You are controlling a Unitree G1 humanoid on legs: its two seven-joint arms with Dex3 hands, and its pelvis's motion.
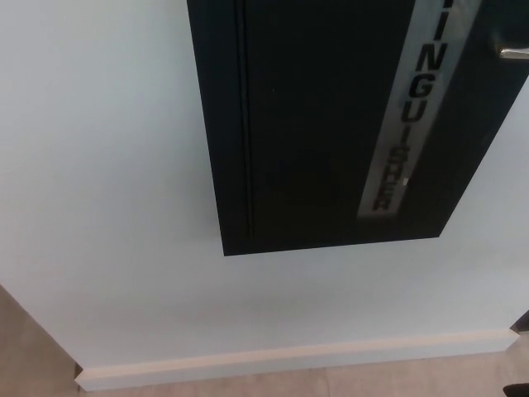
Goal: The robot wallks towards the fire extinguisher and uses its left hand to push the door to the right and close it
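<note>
1. Head view looked down at a black door (314, 124) set in a white wall (107, 207); the view was tilted, so the door leaned across the upper middle and right of the picture.
2. The door was cut off by the top edge of the picture; only its lower part and its left edge were seen.
3. Along the left side of the door ran a thin vertical groove (245, 124), parallel to the door's left edge.
4. On the right part of the door was a silver strip (409, 124) with black letters, running down the door; the letters "INGUISHER" could be read, the beginning was out of the picture.
5. Right of the strip, at the right edge of the picture, a metal handle (512, 52) stuck out from the door.
6. The wall surrounded the door on the left and below.
7. Well below the door, a pale baseboard (289, 357) ran along the foot of the wall.
8. Below the baseboard was a beige floor (372, 382); a piece of the floor also showed left of the wall, in the lower left corner.
9. Far below the door, in the lower right corner, a small dark shape (517, 389) lay against the floor; it was the tip of the right hand.
10. The left hand was outside the picture and only the tip of the right hand showed, so whether their fingers were wide or narrow I cannot tell.
</note>
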